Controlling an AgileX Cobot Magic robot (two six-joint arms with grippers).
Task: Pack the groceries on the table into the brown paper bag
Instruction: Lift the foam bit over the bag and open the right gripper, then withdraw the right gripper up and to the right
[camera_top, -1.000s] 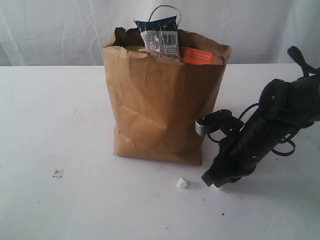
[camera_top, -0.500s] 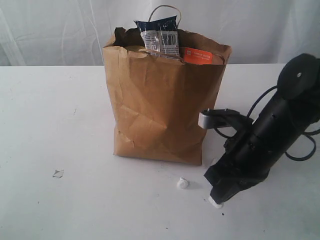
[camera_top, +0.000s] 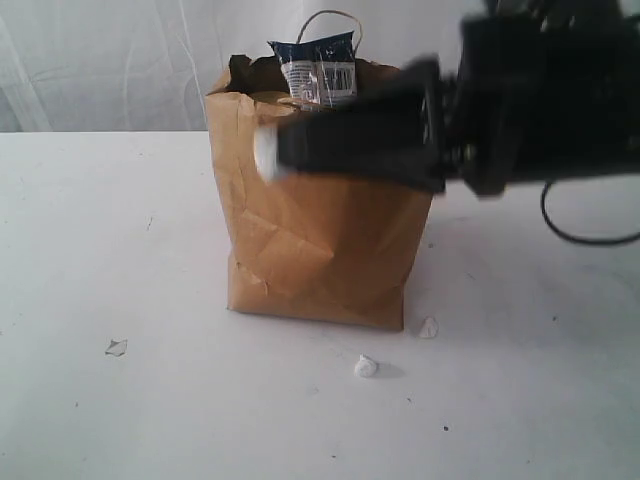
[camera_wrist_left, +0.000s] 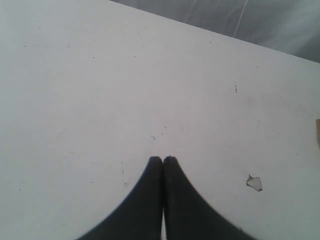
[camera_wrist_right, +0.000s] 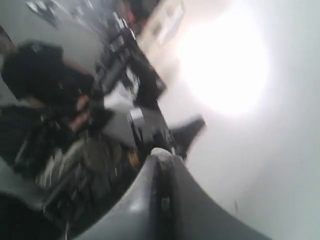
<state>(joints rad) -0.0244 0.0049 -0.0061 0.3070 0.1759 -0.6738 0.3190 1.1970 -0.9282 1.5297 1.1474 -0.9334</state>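
The brown paper bag (camera_top: 310, 240) stands upright mid-table (camera_top: 120, 220), and a long navy packet (camera_top: 318, 68) sticks out of its top. My right arm is a blurred dark shape stretched level across the bag's upper front. Its gripper (camera_top: 268, 152) is shut on a small white scrap (camera_wrist_right: 161, 151) at its tip. The right wrist view looks away from the table at blurred room clutter. My left gripper (camera_wrist_left: 163, 159) is shut and empty, well above bare tabletop (camera_wrist_left: 100, 90). Other groceries are hidden.
Two small white scraps (camera_top: 366, 367) (camera_top: 428, 327) lie on the table just in front of the bag's right corner. A greyish paper flake (camera_top: 116, 347) (camera_wrist_left: 254, 183) lies front left, near my left gripper. A white curtain backs the table.
My right arm swung up from the table at the front right to bag-top height, carrying the white scrap leftward across the bag. A second scrap by the bag's corner is uncovered. The left gripper stayed still.
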